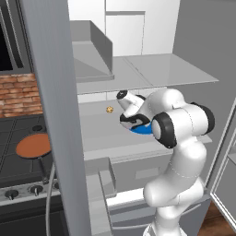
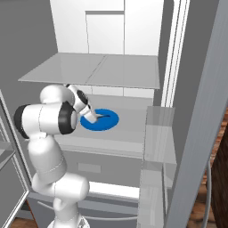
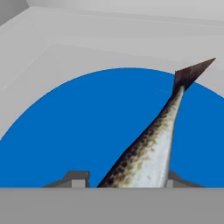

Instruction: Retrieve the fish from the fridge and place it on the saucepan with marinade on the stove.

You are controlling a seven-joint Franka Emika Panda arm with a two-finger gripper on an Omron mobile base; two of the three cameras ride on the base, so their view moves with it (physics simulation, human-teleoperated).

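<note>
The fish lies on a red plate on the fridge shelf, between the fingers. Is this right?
Not quite: the plate is blue, not red, as the hand view shows. The fish does lie on it, on the fridge shelf, between the fingers.

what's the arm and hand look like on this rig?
Glossy white arm of rounded, bulbous segments, with black disc caps at the joints. The hand is white with dark trim; its two fingertips are small, dark grey and blocky. No cables or markings visible.

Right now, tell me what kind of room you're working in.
A rendered home kitchen, most likely: an open fridge with grey shelves, a gas stove with knobs and a saucepan, and a brick backsplash.
</note>
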